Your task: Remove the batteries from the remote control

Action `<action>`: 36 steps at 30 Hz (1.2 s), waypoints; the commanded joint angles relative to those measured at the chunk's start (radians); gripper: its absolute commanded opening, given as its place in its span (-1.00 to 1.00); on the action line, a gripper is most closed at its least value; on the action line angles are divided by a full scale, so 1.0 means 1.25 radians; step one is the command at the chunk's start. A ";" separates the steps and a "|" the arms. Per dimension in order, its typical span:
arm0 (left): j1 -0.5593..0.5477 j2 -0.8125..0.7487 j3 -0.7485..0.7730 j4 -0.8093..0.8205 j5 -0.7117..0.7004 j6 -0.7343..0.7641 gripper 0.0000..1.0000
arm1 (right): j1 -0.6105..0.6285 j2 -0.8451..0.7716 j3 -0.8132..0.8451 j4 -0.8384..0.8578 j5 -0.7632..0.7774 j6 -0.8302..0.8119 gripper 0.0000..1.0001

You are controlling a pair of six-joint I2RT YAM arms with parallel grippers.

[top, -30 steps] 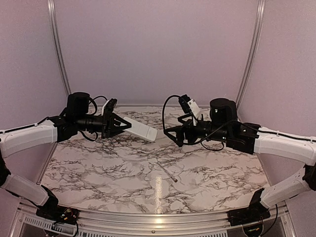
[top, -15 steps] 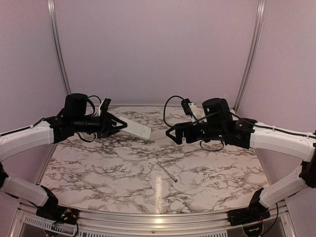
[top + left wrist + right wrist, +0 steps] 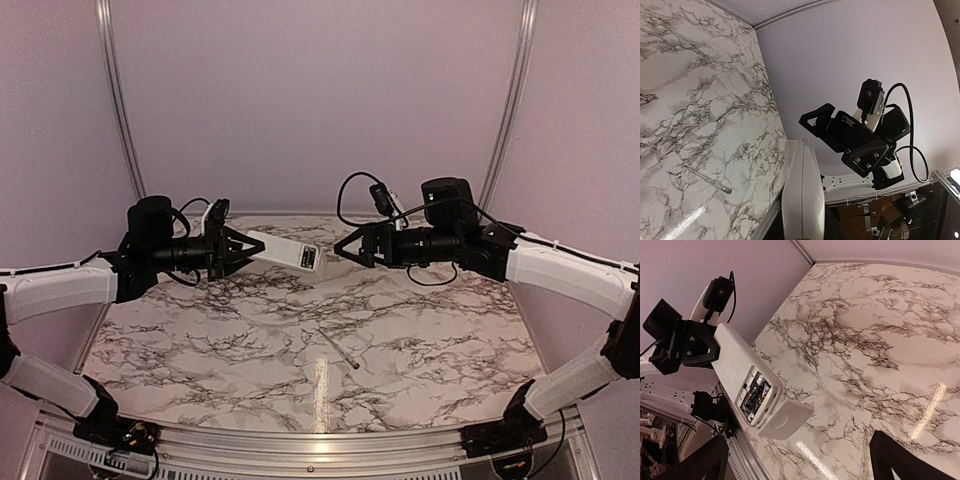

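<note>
1. Jaws first, top view: the left gripper [image 3: 240, 253] was clamped on the plain end of the remote control [image 3: 285, 250], holding it in the air above the marble table [image 3: 200, 340]; its free end pointed towards the right gripper [image 3: 346, 250], which hung just off it, apart, jaws parted and empty; a thin pale rod [image 3: 340, 352] lay on the table below, well apart from both.
2. Left wrist view: the remote control showed edge-on, a slim white blade running away from the camera; the left jaws themselves were hidden at the bottom edge; the right gripper sat just beyond the remote's tip.
3. Right wrist view: the right fingers [image 3: 695, 465] stood wide at the bottom corners; the open recess [image 3: 760, 385] faced the camera near the free end, and the dark shapes inside looked like the batteries [image 3: 754, 396], too small to count; a white flap [image 3: 785, 420] at the very end may have been the cover; I could not tell.
4. Handling, as a judgement: the remote control looked light, stiff and smooth, so the grip at the plain end, clear of the recess, suited it; the batteries would be tiny, slick and apt to roll; best levered up at one end, then pinched across the middle.
</note>
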State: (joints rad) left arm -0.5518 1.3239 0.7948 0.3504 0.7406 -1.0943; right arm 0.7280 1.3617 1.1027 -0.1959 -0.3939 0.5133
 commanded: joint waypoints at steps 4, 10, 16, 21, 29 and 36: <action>-0.003 0.021 -0.006 0.162 0.050 -0.071 -1.00 | -0.012 0.017 0.051 0.052 -0.103 0.087 0.92; -0.003 0.019 -0.014 0.131 0.032 -0.049 -1.00 | -0.013 0.035 0.045 0.053 -0.078 0.113 0.88; -0.003 0.024 -0.039 0.162 0.031 -0.064 -1.00 | -0.012 0.057 0.021 0.124 -0.130 0.127 0.78; -0.003 0.029 -0.041 0.165 0.032 -0.064 -1.00 | -0.013 0.108 0.053 0.148 -0.157 0.130 0.66; -0.003 0.031 -0.041 0.165 0.017 -0.065 -1.00 | -0.012 0.161 0.084 0.146 -0.153 0.147 0.39; -0.004 0.035 -0.042 0.158 0.004 -0.055 -1.00 | -0.012 0.185 0.102 0.140 -0.165 0.145 0.28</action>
State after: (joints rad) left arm -0.5526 1.3544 0.7483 0.5159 0.7609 -1.1786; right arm 0.7158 1.5730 1.1835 -0.0307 -0.5861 0.6888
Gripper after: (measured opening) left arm 0.185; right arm 0.651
